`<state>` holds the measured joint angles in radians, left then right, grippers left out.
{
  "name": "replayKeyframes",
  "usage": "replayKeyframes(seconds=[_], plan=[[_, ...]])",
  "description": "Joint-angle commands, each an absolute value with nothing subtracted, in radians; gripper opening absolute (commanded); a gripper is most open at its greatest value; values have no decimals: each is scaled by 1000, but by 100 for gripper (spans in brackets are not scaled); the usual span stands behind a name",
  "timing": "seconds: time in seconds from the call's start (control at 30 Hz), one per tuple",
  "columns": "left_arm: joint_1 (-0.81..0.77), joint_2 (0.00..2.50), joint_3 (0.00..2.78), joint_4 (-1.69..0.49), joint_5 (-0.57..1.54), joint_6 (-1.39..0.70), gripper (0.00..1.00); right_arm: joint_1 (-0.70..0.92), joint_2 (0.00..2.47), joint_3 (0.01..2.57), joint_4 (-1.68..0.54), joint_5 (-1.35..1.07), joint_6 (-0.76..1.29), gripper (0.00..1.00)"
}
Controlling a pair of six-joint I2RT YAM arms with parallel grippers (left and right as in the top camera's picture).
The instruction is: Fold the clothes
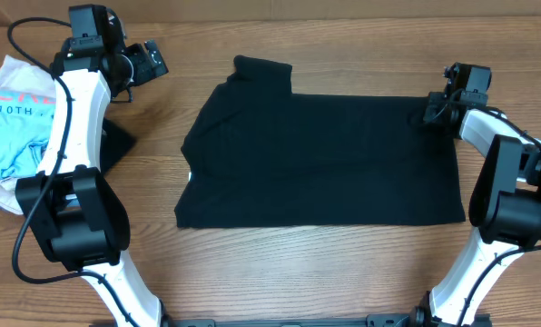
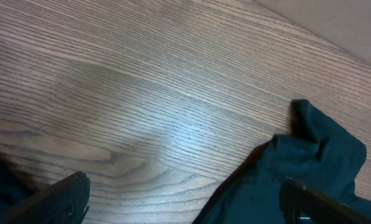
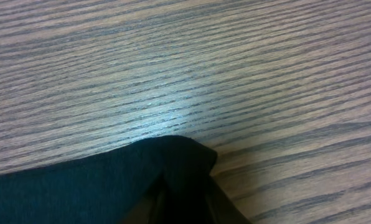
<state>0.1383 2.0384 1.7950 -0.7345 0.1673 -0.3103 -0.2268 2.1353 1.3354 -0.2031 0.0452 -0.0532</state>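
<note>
A black shirt (image 1: 325, 159) lies spread flat in the middle of the table, its sleeve (image 1: 261, 73) sticking out at the far left. My right gripper (image 1: 434, 111) sits at the shirt's far right corner and is closing on that corner (image 3: 173, 168). My left gripper (image 1: 148, 62) is open and empty above bare wood, left of the sleeve. In the left wrist view the gripper (image 2: 185, 199) shows its two fingers wide apart, with the sleeve (image 2: 316, 143) to the right.
A pile of light blue and white clothes (image 1: 12, 127) lies at the table's left edge. A dark cloth (image 1: 114, 143) lies beside the left arm. The table's wood (image 1: 325, 272) shows in front of the shirt.
</note>
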Motion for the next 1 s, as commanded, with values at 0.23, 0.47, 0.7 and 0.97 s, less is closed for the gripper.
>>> replayKeyframes(seconds=[0.23,0.47,0.7,0.97], plan=[[142,2036,1809,-732,157,-291,100,-225,2157,1343,-207,58,-60,8],[137,2037,1809,-603,541,-317,100,-225,2157,1343,-211,58,-60,4],[-121,2051,1809,-514,209,-347,72,-225,2157,1343,-208,58,-60,4],[-308,2236,1809,-321,38,-429,73,-225,2157,1343,-213,58,-60,4]])
